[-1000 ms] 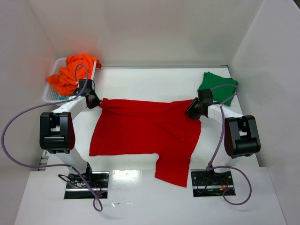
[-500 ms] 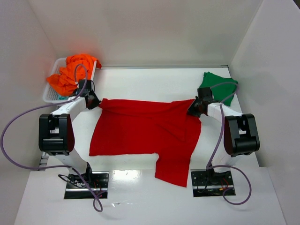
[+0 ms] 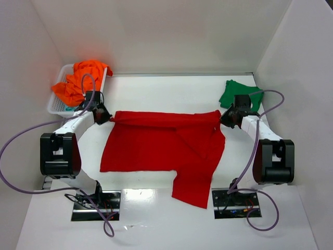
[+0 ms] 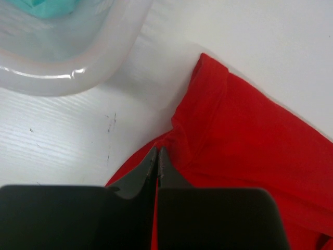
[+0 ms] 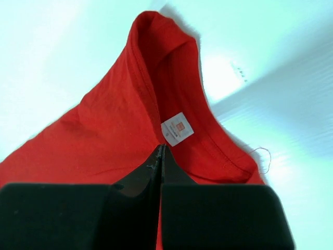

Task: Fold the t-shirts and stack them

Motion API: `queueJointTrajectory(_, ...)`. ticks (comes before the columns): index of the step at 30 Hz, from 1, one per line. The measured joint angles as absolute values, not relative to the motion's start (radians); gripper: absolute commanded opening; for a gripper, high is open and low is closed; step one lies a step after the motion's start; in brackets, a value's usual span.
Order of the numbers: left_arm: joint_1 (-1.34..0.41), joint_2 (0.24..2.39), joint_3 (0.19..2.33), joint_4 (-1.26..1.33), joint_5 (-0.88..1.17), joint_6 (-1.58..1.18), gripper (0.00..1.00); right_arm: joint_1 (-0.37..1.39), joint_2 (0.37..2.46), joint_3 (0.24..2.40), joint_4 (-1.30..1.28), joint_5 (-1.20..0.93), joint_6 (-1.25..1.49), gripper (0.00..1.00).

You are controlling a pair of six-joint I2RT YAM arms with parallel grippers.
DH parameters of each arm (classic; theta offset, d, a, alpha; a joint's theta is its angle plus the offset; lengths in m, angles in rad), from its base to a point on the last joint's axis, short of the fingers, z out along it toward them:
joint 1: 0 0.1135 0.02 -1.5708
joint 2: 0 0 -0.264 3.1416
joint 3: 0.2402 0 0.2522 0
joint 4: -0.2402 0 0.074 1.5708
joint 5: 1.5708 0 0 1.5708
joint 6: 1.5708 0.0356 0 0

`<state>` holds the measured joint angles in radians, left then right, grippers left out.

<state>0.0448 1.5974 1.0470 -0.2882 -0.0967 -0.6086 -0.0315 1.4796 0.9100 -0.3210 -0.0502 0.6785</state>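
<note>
Red t-shirt (image 3: 156, 143) lies flat in the middle of the table (image 3: 156, 88), long axis left-right, far edge pulled straight btw. the grippers. Left gripper (image 3: 107, 119) is clenched on its far-left corner, right gripper (image 3: 222, 121) on the cloth by the collar label (image 5: 177, 128). Green t-shirt (image 3: 239, 92) lies just behind the right gripper; orange t-shirts (image 3: 80, 83) fill the white basket (image 3: 54, 107) behind the left one.

Basket (image 4: 78, 67) near left claw (image 4: 157, 151)
</note>
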Motion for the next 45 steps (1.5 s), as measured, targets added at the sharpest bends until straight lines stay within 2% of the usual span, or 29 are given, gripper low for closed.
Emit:
queueJointTrajectory(14,0.045,1.537,0.928,-0.328,-0.043,-0.663,0.0,-0.052,1.482,0.91,-0.339,-0.064,0.655,0.0)
queueJointTrajectory(15,0.045,1.535,0.926,-0.331,-0.043,-0.664,0.04,-0.052,1.484,0.91,-0.339,-0.064,0.653,0.0)
queueJointTrajectory(16,0.045,1.533,0.925,-0.336,-0.043,-0.666,0.16,-0.052,1.486,0.909,-0.339,-0.064,0.652,0.0)
queueJointTrajectory(22,0.046,1.522,0.922,-0.344,-0.052,-0.684,0.5,-0.053,1.495,0.908,-0.339,-0.063,0.645,0.0)
queueJointTrajectory(25,0.046,1.521,0.935,-0.35,-0.055,-0.679,0.58,-0.053,1.495,0.908,-0.337,-0.064,0.644,0.0)
queueJointTrajectory(36,0.017,1.588,1.152,-0.28,0.017,-0.551,0.6,-0.054,1.496,0.908,-0.336,-0.073,0.64,0.0)
queueJointTrajectory(39,-0.03,1.672,1.232,-0.276,-0.012,-0.519,0.61,-0.054,1.497,0.908,-0.335,-0.077,0.638,0.0)
queueJointTrajectory(45,-0.153,1.747,1.25,-0.311,-0.138,-0.469,0.61,-0.054,1.509,0.908,-0.332,-0.086,0.633,0.0)
